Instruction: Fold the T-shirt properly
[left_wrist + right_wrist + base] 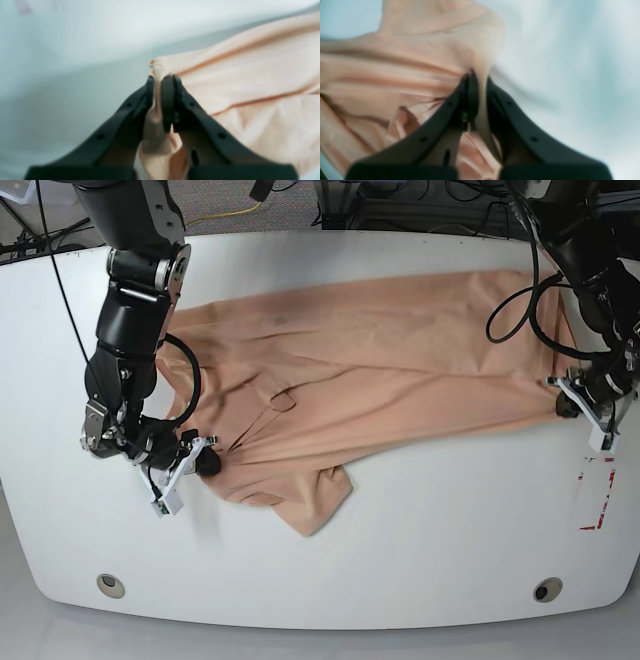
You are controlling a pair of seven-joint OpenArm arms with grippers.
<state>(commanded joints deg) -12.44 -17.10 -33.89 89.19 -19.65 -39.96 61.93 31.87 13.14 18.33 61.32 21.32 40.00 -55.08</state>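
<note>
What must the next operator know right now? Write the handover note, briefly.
Left gripper: shut on an edge of the peach soft cloth T-shirt, at the table's right side in the base view.
Right gripper: shut on the T-shirt's opposite end, near the left side.
T-shirt lies stretched across the white table, rumpled, one flap hanging toward the front.
Done: both ends gripped.
Left: no neat fold shows yet; flatten and fold.

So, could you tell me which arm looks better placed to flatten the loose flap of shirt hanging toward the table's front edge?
Probably the right. The right gripper, shut on the T-shirt, sits beside that flap; the left gripper is clamped at the far edge.
</note>
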